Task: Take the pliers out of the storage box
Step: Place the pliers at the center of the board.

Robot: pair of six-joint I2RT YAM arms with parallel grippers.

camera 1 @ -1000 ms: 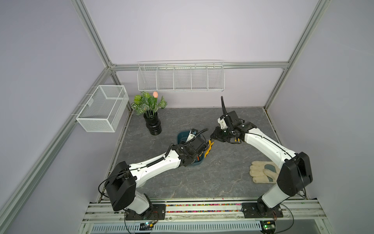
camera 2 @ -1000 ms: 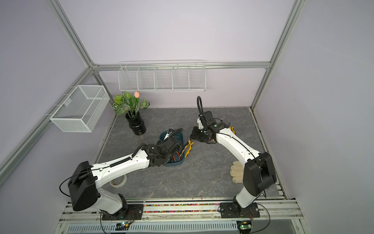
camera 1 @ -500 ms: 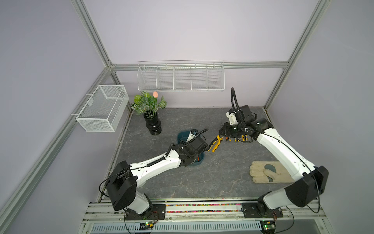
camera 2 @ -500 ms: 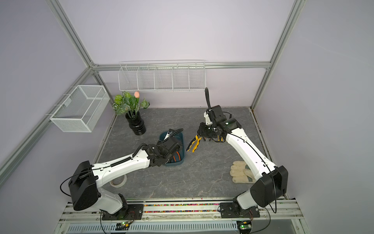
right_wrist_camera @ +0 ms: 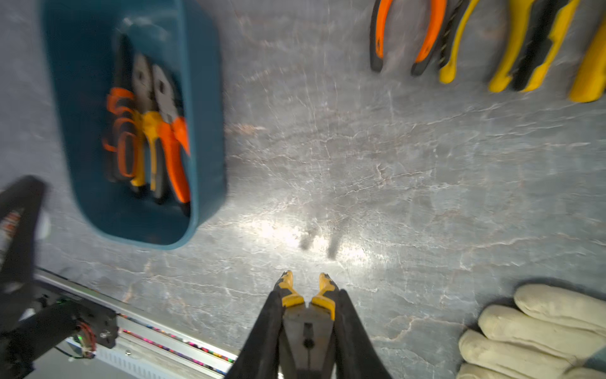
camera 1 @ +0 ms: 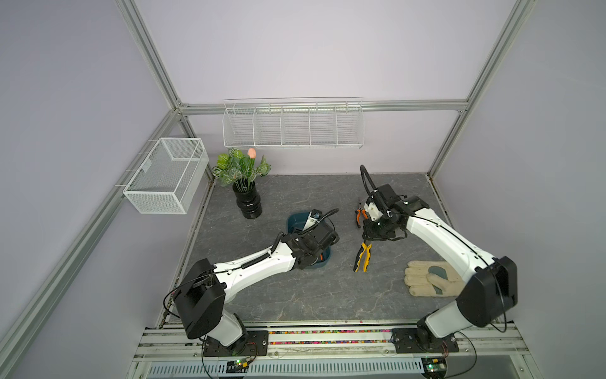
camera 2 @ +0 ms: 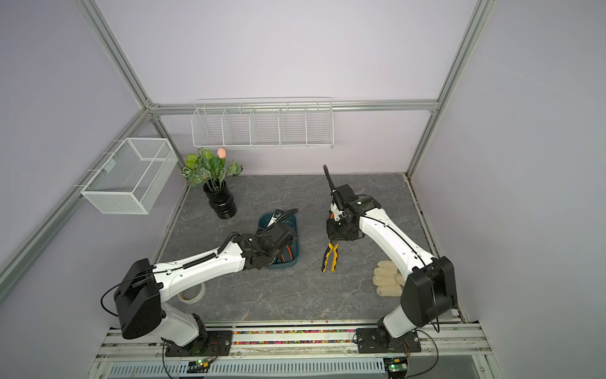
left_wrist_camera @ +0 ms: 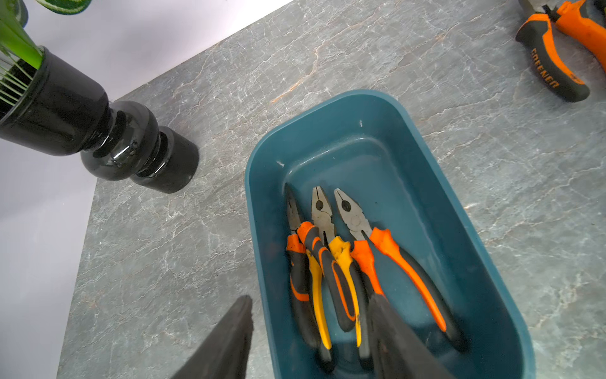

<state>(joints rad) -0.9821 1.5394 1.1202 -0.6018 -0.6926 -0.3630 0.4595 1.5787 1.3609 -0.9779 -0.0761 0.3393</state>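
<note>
Wide view first: the grey stone table (camera 1: 295, 295) carries everything; the left arm (camera 1: 255, 265) leans over the storage box (left_wrist_camera: 360, 154), which sits near the table's middle, while the right arm (camera 1: 439, 239) reaches over bare stone beside it; inside the box, three pliers (left_wrist_camera: 331, 249) lie side by side, heads pointing the same way, orange-and-black and yellow-and-black handles overlapping; several loose pliers (right_wrist_camera: 524, 49) lie in a row on the table, well apart from the box; now the one in play, a yellow-handled pair (camera 1: 362, 259), dangling handles-down from the right gripper (right_wrist_camera: 310, 295), claw clamped on the steel head around the pivot; the left gripper (left_wrist_camera: 310, 298) has its claw apart, one finger outside the box wall, the other over the handles inside, holding nothing; handling call: these look like solid steel, stiff and weighty for their size; rubbery handles should give grip where bare metal could slip; the handles can swing open, so pinching at the pivot, or across both handles together, looks safest.
</note>
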